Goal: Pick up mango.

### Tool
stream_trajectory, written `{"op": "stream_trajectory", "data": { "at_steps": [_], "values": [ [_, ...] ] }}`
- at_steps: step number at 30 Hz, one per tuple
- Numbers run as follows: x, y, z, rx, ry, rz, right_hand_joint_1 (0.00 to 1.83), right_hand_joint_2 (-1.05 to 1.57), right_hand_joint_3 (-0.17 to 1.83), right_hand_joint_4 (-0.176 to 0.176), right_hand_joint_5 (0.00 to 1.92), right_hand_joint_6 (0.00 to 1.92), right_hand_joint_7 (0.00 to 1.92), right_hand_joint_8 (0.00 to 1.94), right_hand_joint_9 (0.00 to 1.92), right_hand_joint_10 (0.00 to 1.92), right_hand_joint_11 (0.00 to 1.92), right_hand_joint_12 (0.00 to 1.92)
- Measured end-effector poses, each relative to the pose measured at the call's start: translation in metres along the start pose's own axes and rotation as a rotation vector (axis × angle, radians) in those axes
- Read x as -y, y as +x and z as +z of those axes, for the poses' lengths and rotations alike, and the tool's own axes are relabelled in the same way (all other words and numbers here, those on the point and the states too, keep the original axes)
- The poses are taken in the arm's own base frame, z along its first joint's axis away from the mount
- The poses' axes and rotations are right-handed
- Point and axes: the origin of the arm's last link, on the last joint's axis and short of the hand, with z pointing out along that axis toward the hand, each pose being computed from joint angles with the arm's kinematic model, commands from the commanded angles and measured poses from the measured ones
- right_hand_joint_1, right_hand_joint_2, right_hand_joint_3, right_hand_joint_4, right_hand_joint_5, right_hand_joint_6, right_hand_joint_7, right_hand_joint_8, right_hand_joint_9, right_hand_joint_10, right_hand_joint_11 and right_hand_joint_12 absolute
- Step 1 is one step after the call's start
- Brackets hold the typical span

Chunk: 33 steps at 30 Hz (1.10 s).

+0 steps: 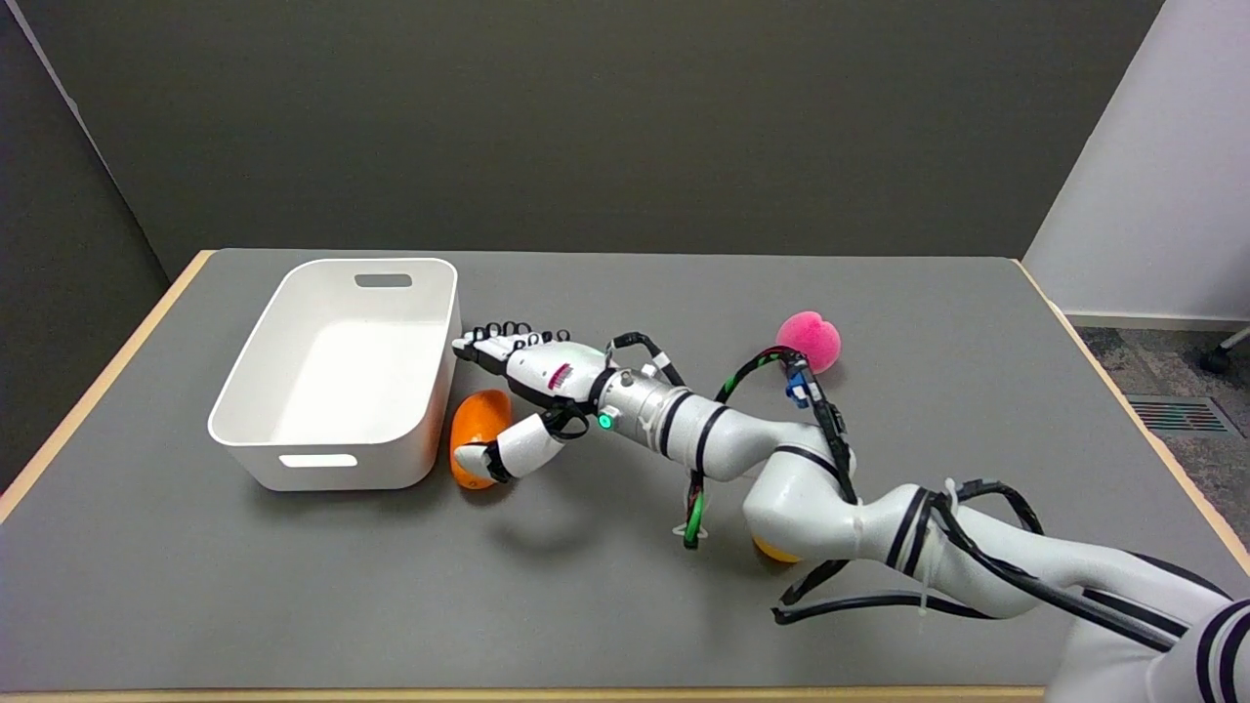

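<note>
Orange mango lies under the open hand — thumb alongside.

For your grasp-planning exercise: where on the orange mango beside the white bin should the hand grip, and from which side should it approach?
Grip the mango across its narrow middle, coming from above and the right: the bin blocks its left, and it lies lengthwise, so the right hand should span its width.

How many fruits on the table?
3: the orange mango beside the white bin, under the right hand; a pink fruit far right; a yellow one mostly hidden behind the arm.
</note>
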Motion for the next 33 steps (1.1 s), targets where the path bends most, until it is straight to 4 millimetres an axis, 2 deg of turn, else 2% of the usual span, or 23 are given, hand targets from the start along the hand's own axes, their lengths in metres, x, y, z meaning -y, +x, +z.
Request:
{"op": "stream_trajectory", "data": {
  "at_steps": [3, 5, 8, 10, 14, 17, 33],
  "values": [
    [-0.002, -0.001, 0.003, 0.003, -0.003, -0.007, 0.43, 0.53, 0.89, -0.090, 0.01, 0.10, 0.00, 0.10, 0.00, 0.07, 0.00, 0.52],
    [-0.003, -0.001, 0.005, 0.006, -0.006, -0.011, 0.44, 0.57, 0.80, -0.079, 0.00, 0.11, 0.00, 0.10, 0.00, 0.08, 0.00, 0.52],
    [-0.005, -0.003, 0.007, 0.011, -0.012, -0.015, 0.50, 0.53, 0.90, -0.064, 0.00, 0.05, 0.01, 0.06, 0.00, 0.06, 0.00, 0.56],
    [-0.007, -0.004, 0.008, 0.016, -0.017, -0.017, 0.51, 0.53, 0.91, -0.059, 0.00, 0.03, 0.02, 0.05, 0.00, 0.06, 0.00, 0.56],
    [-0.011, -0.007, 0.010, 0.025, -0.027, -0.020, 0.45, 0.53, 0.87, -0.053, 0.00, 0.00, 0.00, 0.09, 0.00, 0.08, 0.00, 0.58],
    [-0.014, -0.010, 0.011, 0.032, -0.035, -0.021, 0.47, 0.52, 0.88, -0.061, 0.00, 0.00, 0.00, 0.08, 0.00, 0.07, 0.00, 0.58],
    [-0.021, -0.019, 0.011, 0.055, -0.056, -0.020, 0.52, 0.52, 0.88, -0.054, 0.00, 0.00, 0.00, 0.05, 0.00, 0.06, 0.00, 0.62]
  ]
}}
